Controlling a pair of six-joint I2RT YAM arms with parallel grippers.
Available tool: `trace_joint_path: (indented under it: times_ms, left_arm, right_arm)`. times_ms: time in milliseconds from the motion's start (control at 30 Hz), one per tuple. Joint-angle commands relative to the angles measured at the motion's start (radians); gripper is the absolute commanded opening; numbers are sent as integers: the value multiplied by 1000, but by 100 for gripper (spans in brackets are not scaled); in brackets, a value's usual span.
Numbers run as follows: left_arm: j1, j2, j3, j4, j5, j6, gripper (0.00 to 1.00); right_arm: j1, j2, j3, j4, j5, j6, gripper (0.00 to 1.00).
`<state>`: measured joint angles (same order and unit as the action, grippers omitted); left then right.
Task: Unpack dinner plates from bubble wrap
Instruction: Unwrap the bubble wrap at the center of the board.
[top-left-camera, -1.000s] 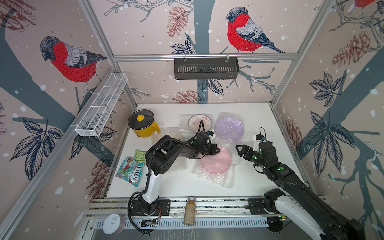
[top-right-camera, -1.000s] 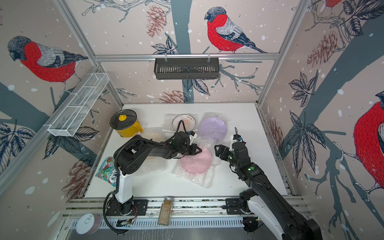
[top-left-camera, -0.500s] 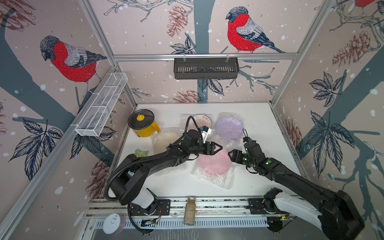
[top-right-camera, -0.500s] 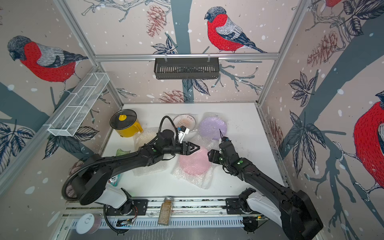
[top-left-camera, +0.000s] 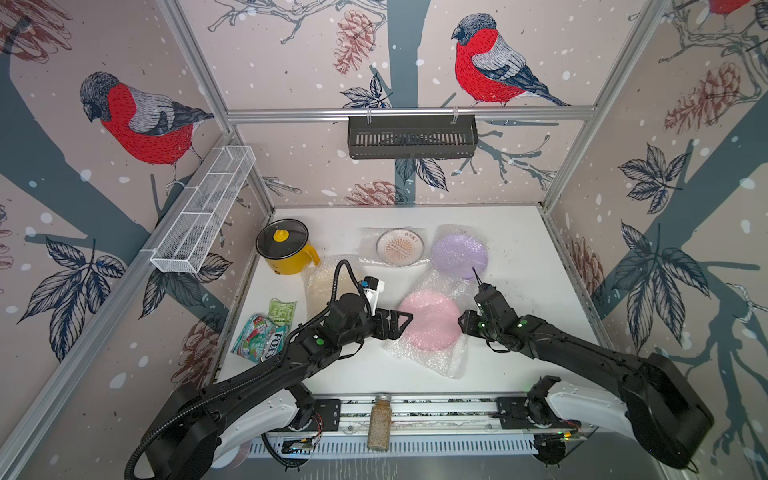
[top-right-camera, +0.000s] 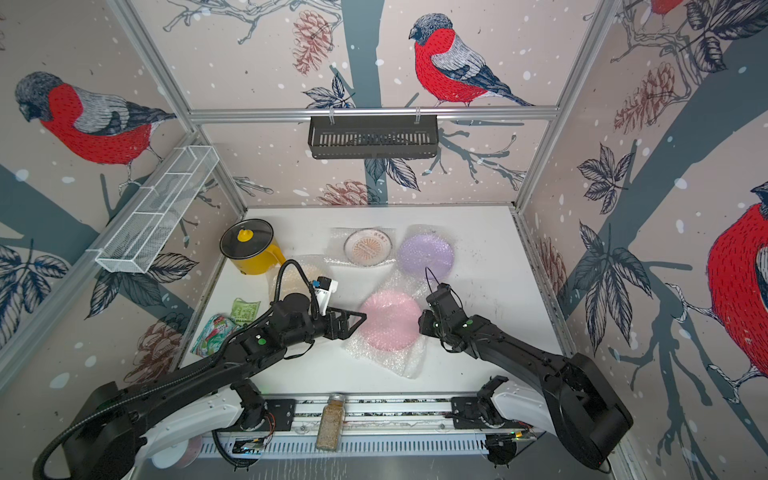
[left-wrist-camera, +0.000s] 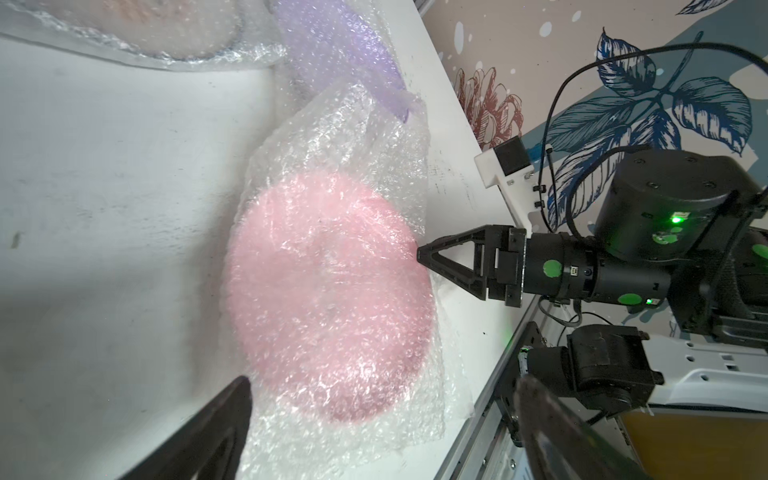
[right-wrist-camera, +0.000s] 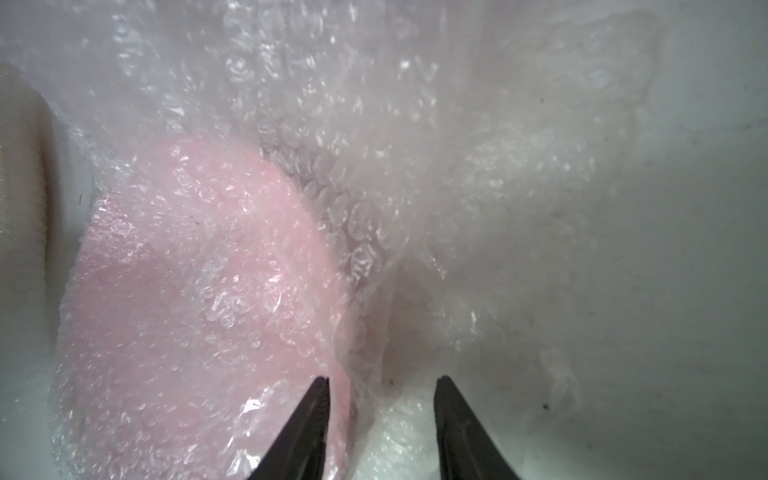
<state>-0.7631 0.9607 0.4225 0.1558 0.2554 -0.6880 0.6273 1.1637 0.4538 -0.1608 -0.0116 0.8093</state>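
Plainly, on the white desk the coming move turns on the middle bundle. It is a sheet of bubble wrap whose long axis runs roughly 12 to 6 o'clock in both top views, and the pink plate lies flat under its upper layer, just short of the lilac plate at its 1 o'clock. The plate sits between the two arms. The left end effector is at the plate's 9 o'clock, spread wide and holding nothing. The right end effector is at its 3 o'clock and looks nearer, with its tip against the wrapped rim. The right wrist view shows the right fingertips partly apart, with a loose fold of film in the gap and nothing visibly pinched. The film blurs the plate's true edge, so I cannot tell where the wrap opens, but the left end effector hangs well above the desk.
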Motion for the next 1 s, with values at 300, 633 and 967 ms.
trace_joint_path:
  times_ms: [300, 633, 967]
  left_arm:
    - [1, 34, 3, 3, -57, 4, 97]
    - [1, 21, -2, -20, -89, 19, 97]
    - [1, -76, -31, 8, -129, 40, 97]
  right_arm:
    - [29, 138, 83, 11, 68, 27, 31]
    - [38, 196, 106, 25, 47, 41, 16]
    - [-51, 74, 201, -67, -23, 2, 5]
